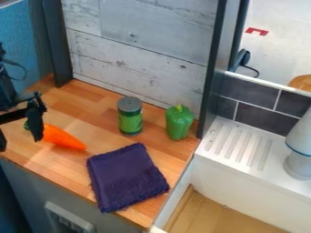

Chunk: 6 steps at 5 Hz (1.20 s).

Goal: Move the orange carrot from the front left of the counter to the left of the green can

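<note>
My gripper hangs at the left edge, over the left end of the wooden counter, with its two fingers apart and nothing seen between them. Just right of the nearer finger lies an orange carrot; that finger covers part of its green-topped end. A green can with a grey lid stands upright near the back wall. To its right a green bell pepper stands upright. A folded dark purple cloth lies flat near the counter's front edge.
The wooden counter is bounded by a whitish plank wall and dark posts. On the right is a white sink unit with a ridged drainboard, where a white and grey object stands.
</note>
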Each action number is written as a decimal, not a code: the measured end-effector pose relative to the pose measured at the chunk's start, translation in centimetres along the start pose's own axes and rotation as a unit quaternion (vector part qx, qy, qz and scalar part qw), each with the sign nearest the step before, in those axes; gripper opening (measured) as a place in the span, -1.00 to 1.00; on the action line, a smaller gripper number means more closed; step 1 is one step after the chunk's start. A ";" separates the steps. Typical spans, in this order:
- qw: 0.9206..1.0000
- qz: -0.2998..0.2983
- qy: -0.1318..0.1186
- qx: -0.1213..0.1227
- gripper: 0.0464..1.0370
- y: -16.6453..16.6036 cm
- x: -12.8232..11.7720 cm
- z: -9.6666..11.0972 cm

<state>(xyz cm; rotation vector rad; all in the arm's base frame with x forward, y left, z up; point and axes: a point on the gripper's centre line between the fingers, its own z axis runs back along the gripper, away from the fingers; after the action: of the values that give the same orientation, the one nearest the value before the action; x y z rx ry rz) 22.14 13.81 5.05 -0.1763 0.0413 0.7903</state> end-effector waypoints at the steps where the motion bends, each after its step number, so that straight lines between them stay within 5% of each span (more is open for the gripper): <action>1: 1.000 0.002 0.011 0.001 0.93 0.1 -0.2 -0.5; 2: 0.999 0.009 0.023 -0.020 0.93 -0.5 -0.3 -1.0; 3: 0.999 0.033 0.000 -0.027 0.93 -0.7 0.4 -1.1; 4: 0.996 0.072 -0.051 -0.021 0.93 -0.8 0.6 -0.9; 5: 0.989 0.104 -0.108 0.018 0.93 -1.6 1.1 -1.2; 6: 0.983 0.121 -0.136 0.031 0.93 -2.3 1.5 -1.1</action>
<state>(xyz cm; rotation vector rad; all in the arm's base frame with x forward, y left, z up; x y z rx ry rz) 24.85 13.13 4.08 -0.0021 -0.1736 1.0490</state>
